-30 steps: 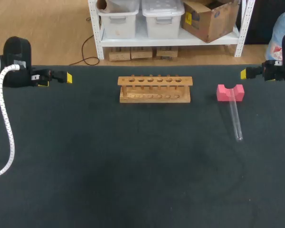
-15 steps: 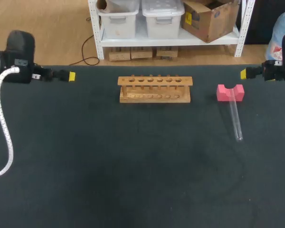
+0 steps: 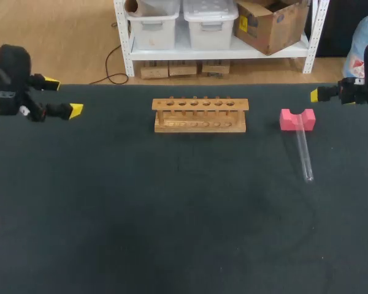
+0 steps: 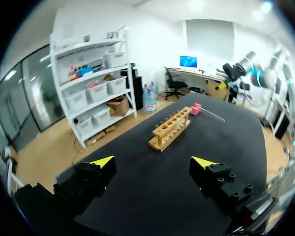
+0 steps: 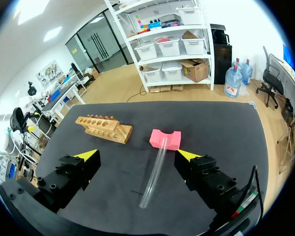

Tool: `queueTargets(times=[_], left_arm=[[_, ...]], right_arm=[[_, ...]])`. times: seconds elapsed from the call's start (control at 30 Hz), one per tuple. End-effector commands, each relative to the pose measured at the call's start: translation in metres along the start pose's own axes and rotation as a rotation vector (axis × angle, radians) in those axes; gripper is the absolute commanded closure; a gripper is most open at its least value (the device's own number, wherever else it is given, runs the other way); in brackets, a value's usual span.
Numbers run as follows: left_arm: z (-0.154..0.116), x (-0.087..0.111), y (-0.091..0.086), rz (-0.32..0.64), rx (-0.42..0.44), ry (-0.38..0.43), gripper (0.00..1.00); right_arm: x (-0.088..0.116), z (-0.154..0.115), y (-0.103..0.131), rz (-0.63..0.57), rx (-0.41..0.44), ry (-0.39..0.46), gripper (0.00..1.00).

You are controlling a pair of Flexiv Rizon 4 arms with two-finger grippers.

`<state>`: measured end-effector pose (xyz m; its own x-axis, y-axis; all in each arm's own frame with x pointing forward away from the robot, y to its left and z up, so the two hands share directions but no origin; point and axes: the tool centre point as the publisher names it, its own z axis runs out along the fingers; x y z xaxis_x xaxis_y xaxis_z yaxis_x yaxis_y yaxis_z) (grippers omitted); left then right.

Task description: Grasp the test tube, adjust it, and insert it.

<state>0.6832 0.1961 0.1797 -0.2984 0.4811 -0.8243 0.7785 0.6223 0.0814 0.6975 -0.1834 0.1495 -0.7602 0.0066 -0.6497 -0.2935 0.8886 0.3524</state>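
On the table's right side, one clear glass test tube (image 3: 304, 156) lies with its far end propped in the notch of one pink foam block (image 3: 289, 120), likely raised so fingers can close around it. One six-hole wooden rack (image 3: 200, 114) waits mid-table. Your left gripper (image 4: 152, 162) and right gripper (image 5: 136, 156) both stand wide apart, empty.

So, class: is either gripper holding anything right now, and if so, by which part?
Nothing is held. The left gripper and right gripper are both open and empty; the test tube lies on the table, one end on the pink block.
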Motion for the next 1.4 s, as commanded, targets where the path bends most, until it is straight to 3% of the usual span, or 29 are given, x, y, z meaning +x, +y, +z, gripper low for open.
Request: queueTargets(times=[0.03,0.23,0.47,0.63,1.4], left_arm=[[0.002,0.012,0.015,0.073,0.26,-0.285,0.0],[0.016,0.017,0.029,0.121,0.309,-0.328,0.0],[0.035,0.011,0.024,0.21,0.333,-0.379,0.0],[0.044,0.006,0.021,0.204,0.348,-0.387,0.0],[0.051,0.0,0.001,0.142,0.3,-0.282,0.0]], right_arm=[[0.0,0.0,0.0,-0.001,0.001,0.0,0.0],[0.0,0.0,0.0,-0.001,0.001,0.0,0.0],[0.0,0.0,0.0,-0.001,0.001,0.0,0.0],[0.0,0.0,0.0,-0.001,0.001,0.0,0.0],[0.0,0.0,0.0,-0.001,0.001,0.0,0.0]])
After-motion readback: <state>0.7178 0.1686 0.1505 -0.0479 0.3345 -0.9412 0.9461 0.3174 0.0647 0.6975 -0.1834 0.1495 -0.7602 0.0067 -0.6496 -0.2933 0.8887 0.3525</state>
